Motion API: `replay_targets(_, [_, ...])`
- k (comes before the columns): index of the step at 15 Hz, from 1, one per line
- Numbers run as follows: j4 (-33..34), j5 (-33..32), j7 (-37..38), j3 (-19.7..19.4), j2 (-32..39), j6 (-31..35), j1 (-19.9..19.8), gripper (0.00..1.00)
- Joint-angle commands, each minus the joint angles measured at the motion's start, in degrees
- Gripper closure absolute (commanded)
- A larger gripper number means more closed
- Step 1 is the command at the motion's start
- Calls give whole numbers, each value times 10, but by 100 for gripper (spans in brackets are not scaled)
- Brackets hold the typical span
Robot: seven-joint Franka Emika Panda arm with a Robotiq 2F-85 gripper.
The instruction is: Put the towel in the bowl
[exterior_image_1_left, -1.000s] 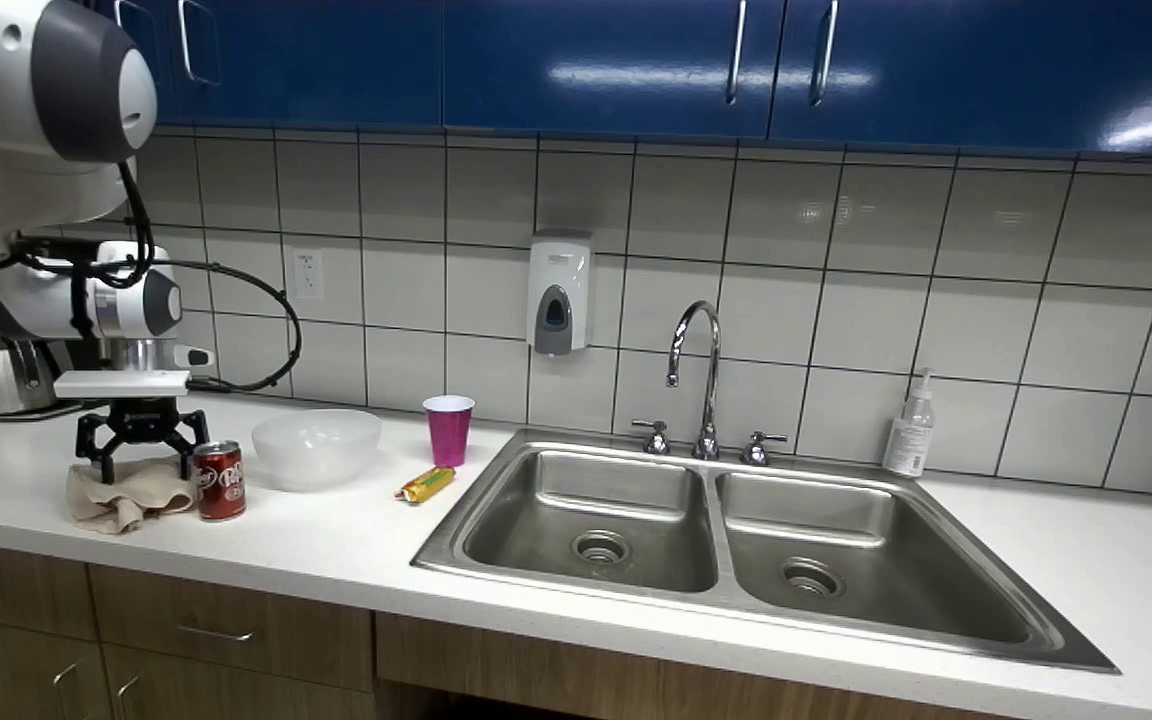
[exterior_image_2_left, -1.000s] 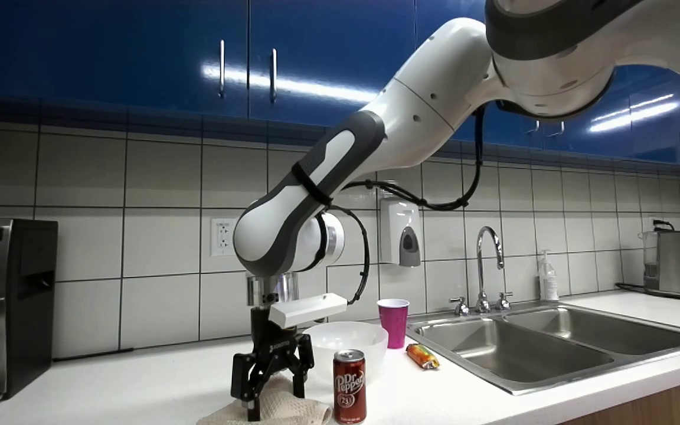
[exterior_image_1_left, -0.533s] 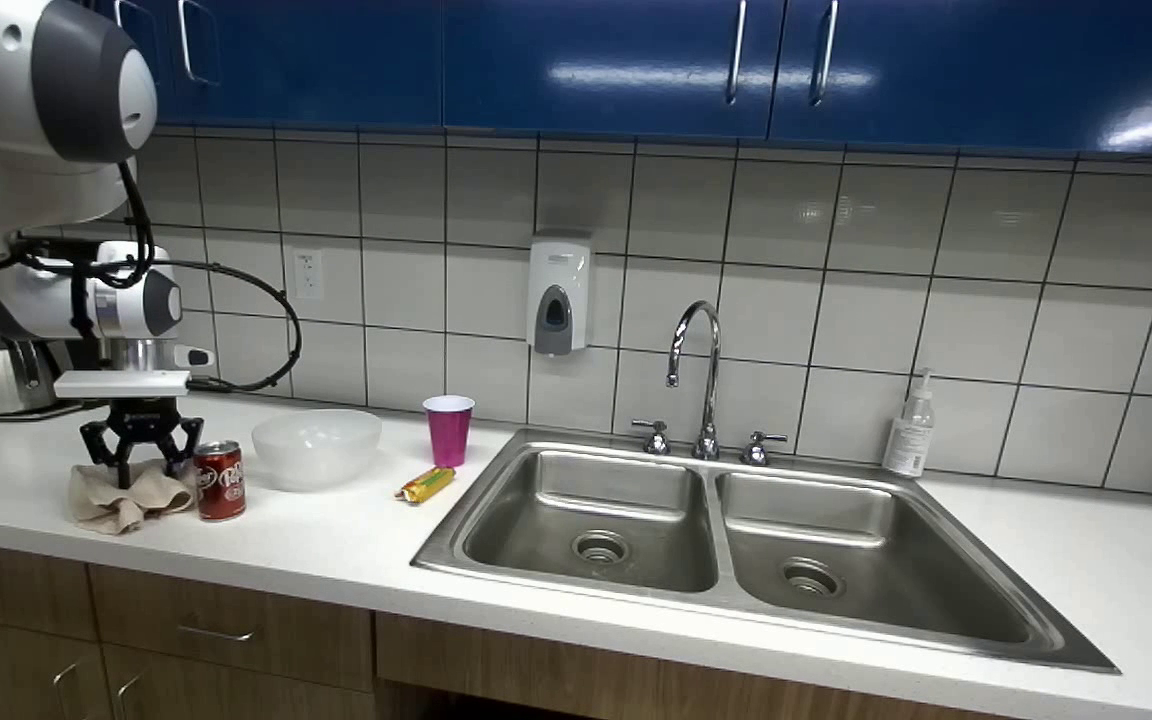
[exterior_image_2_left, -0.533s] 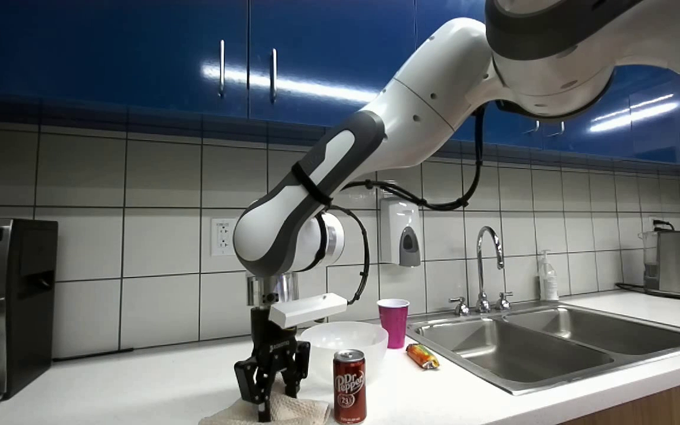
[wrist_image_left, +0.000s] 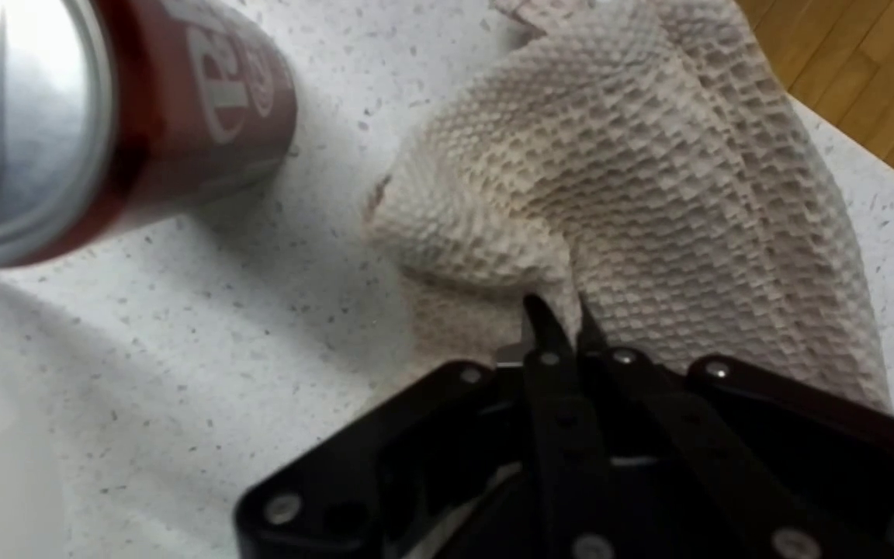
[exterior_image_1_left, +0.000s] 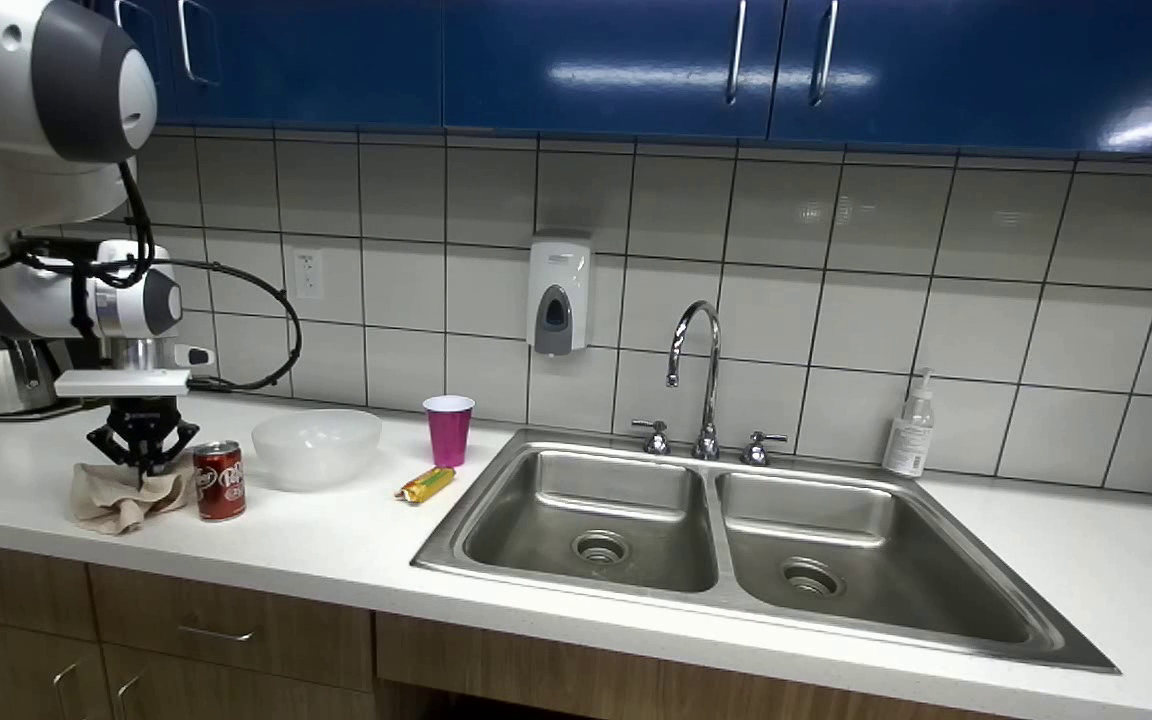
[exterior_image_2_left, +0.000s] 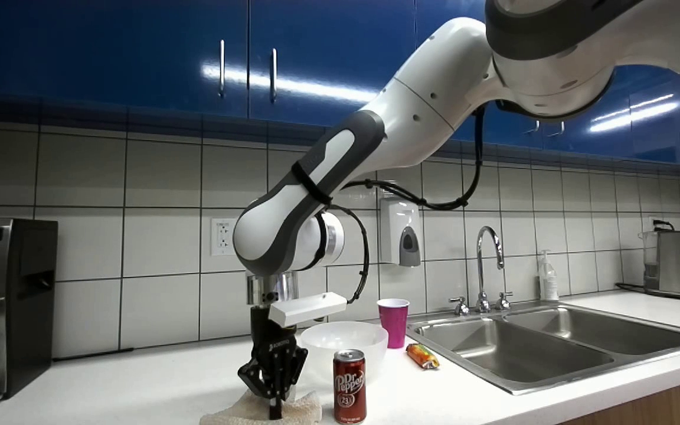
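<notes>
A beige waffle-weave towel (exterior_image_1_left: 101, 502) lies crumpled on the counter in both exterior views and fills much of the wrist view (wrist_image_left: 672, 202). My gripper (exterior_image_2_left: 275, 409) points straight down into it, jaws brought together. Seen from the wrist, a fold of cloth is pinched between the gripper's (wrist_image_left: 569, 314) tips, and the towel still rests on the counter. The translucent white bowl (exterior_image_1_left: 316, 452) stands behind and to the side of the towel, past the soda can; its interior is hardly visible from these angles.
A red Dr Pepper can (exterior_image_2_left: 350, 383) stands upright right beside the towel, between it and the bowl, and close to the gripper in the wrist view. Farther along are a pink cup (exterior_image_1_left: 449, 432), a yellow-wrapped snack (exterior_image_1_left: 427, 485) and the sink (exterior_image_1_left: 596, 510). A black appliance (exterior_image_2_left: 9, 307) stands at the side.
The gripper's fingers have come together from wide apart, gathering towel between them. The towel's edge near the can has drawn in slightly. The arm has stayed in place.
</notes>
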Motion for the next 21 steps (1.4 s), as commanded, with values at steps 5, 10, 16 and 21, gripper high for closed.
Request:
replay_targets(5, [13, 1, -16, -2, -2, -15, 3, 99])
replay_targets(10, [9, 0, -19, 0, -22, -5, 2, 99])
replay_targets(16, [11, -1, -20, 0, -42, 1, 3, 99])
replay_targets(21, [7, 0, -21, 2, -68, 14, 1, 99])
